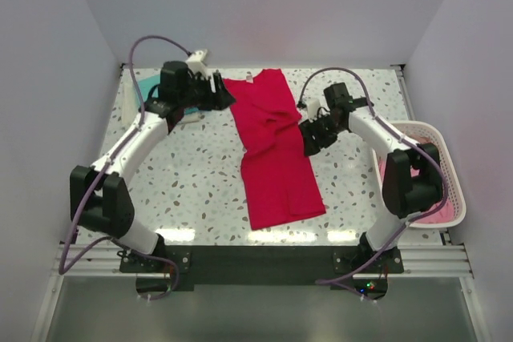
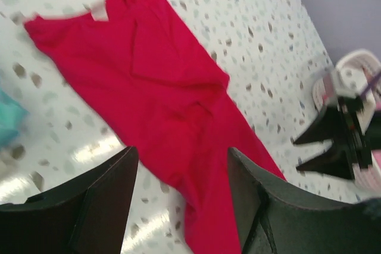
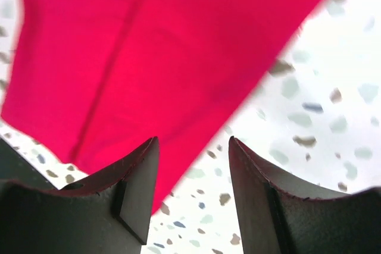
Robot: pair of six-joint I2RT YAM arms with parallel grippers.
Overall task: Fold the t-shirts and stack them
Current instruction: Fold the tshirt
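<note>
- The red t-shirt (image 1: 272, 146) lies lengthwise down the middle of the table (image 1: 192, 182), collar toward 12 o'clock and hem toward 6.
- The left gripper (image 1: 223, 95) is at the shirt's 10 o'clock shoulder, fingers apart and holding nothing.
- The right gripper (image 1: 311, 140) is at the shirt's 3 o'clock edge, fingers also apart and empty.
- A small white neck label (image 2: 98, 11) shows at the collar, but no writing on it can be read.
- A teal t-shirt (image 1: 146, 84) lies at the table's 10 o'clock corner.

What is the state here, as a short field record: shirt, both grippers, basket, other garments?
red t-shirt: flat on the table, long and narrow, neck label at far end
left gripper: open, empty, by the shirt's far left side
right gripper: open, empty, by the shirt's right edge, mid-length
basket: at the right edge, pink garment inside
teal garment: far left corner, partly hidden
</note>
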